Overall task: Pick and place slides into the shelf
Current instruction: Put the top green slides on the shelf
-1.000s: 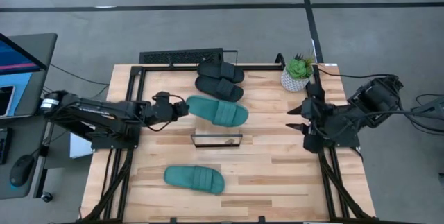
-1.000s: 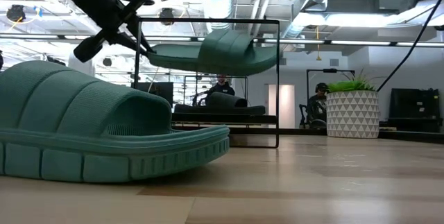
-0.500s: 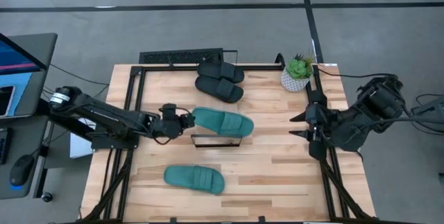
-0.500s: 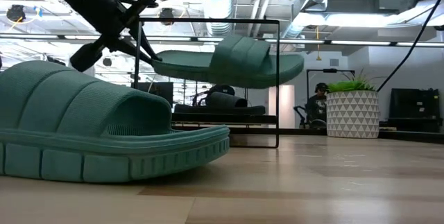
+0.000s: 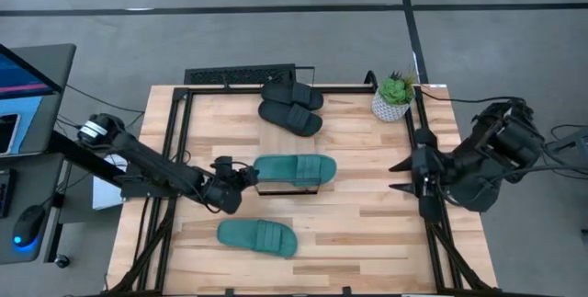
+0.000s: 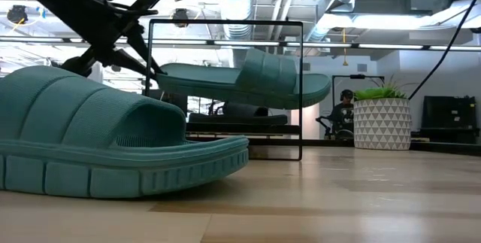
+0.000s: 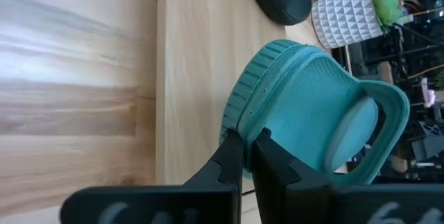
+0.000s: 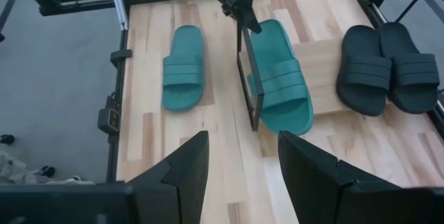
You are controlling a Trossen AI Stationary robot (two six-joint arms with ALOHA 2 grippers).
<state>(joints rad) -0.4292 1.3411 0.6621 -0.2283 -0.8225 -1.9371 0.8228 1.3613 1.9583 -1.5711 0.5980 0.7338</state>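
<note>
Teal slide [image 5: 294, 168] hangs level over the shelf [image 5: 287, 186], pinched at its heel rim by the left gripper [image 5: 241, 176], whose fingers are clamped on the sole edge (clear in left wrist view). In the low view the sole sits a bit above the bottom of the wire frame, w/ the toe poking past the frame's far post, so it looks not yet set down.

To do this well, imo: keep the sole flat, lay its long axis across the plank, lower straight until it bears on the wood, then let go and back out along the heel w/o dragging. Risk: the soft rubber may sag at the toe and catch the wire frame.

Right gripper [image 5: 404, 176] waits at the table's right edge, fingers spread, holding nothing.

Second teal slide [image 5: 258, 237] lies on the table's [image 5: 367, 233] near side. Two black slides [image 5: 292, 108] sit side by side at the far side, a potted plant [image 5: 393, 97] near the far right corner. Tabletop is light wood planks on black frame rails. Beyond: grey floor, a monitor and mouse at left; ceiling ducts and people far back in the low view.
</note>
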